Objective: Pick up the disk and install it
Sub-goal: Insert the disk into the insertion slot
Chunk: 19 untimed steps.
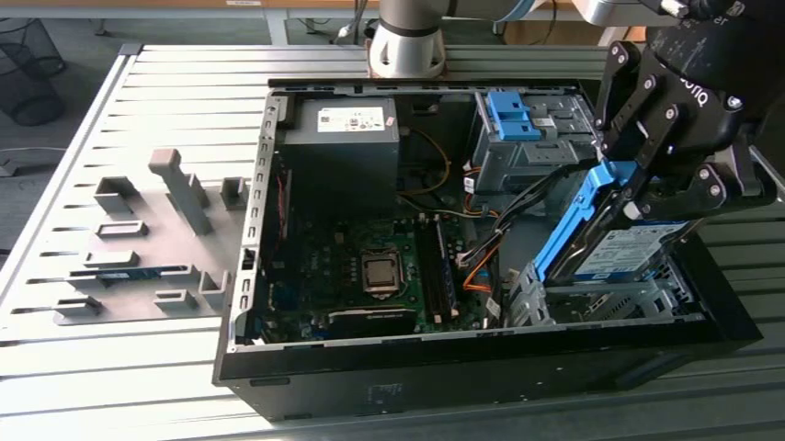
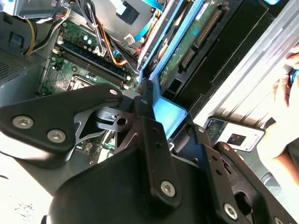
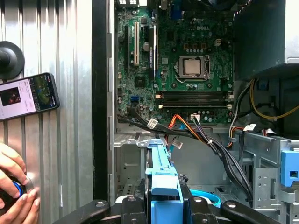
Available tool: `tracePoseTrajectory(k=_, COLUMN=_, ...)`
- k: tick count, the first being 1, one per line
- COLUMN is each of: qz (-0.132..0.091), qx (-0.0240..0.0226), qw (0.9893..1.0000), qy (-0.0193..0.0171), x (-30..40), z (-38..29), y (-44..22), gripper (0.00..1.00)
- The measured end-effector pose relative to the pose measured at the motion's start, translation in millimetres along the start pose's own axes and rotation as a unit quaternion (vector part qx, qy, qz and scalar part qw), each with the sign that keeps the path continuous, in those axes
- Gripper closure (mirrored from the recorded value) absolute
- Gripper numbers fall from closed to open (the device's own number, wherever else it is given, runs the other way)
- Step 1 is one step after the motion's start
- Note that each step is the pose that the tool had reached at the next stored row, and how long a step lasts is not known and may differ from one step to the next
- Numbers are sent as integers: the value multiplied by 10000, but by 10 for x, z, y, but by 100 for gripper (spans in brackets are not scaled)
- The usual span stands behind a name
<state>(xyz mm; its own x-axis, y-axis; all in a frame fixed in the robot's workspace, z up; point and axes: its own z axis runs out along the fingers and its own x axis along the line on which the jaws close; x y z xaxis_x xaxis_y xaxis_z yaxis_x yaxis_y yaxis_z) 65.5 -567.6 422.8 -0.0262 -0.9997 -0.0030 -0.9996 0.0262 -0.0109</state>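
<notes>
Tally: one open computer case [image 1: 491,372] on the desk [image 1: 123,367]; inside the case one dark box [image 1: 341,156], one processor socket [image 1: 381,273], one empty blue bracket [image 1: 509,115], one disk [image 1: 620,250]; beside the case one phone [image 3: 28,95].

We had the exterior view high over the table [image 1: 73,367], looking down slantwise into the open computer case [image 1: 491,363] from middle range. Both wrist views rode close behind the gripper [image 3: 162,205], facing into the case. All three shared the motherboard [image 1: 356,266] and the disk [image 1: 628,250].
</notes>
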Motion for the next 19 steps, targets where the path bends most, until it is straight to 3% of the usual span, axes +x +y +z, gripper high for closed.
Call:
tracePoseTrajectory(k=4, qz=0, qx=0, qw=10000, qy=-2, x=1, z=18, y=0, gripper=56)
tracePoseTrajectory(k=5, qz=0, qx=0, qw=10000, qy=-4, x=1, z=36, y=1, gripper=50)
tracePoseTrajectory(k=12, qz=0, qx=-1, qw=10000, qy=-2, x=1, z=162, y=2, gripper=51)
tracePoseTrajectory(k=14, qz=0, qx=0, qw=10000, qy=-2, x=1, z=198, y=2, gripper=64)
tracePoseTrajectory(k=16, qz=0, qx=-1, qw=10000, qy=-2, x=1, z=232, y=3, gripper=69)
tracePoseTrajectory(k=19, qz=0, qx=-1, qw=10000, qy=0, x=1, z=242, y=3, gripper=81)
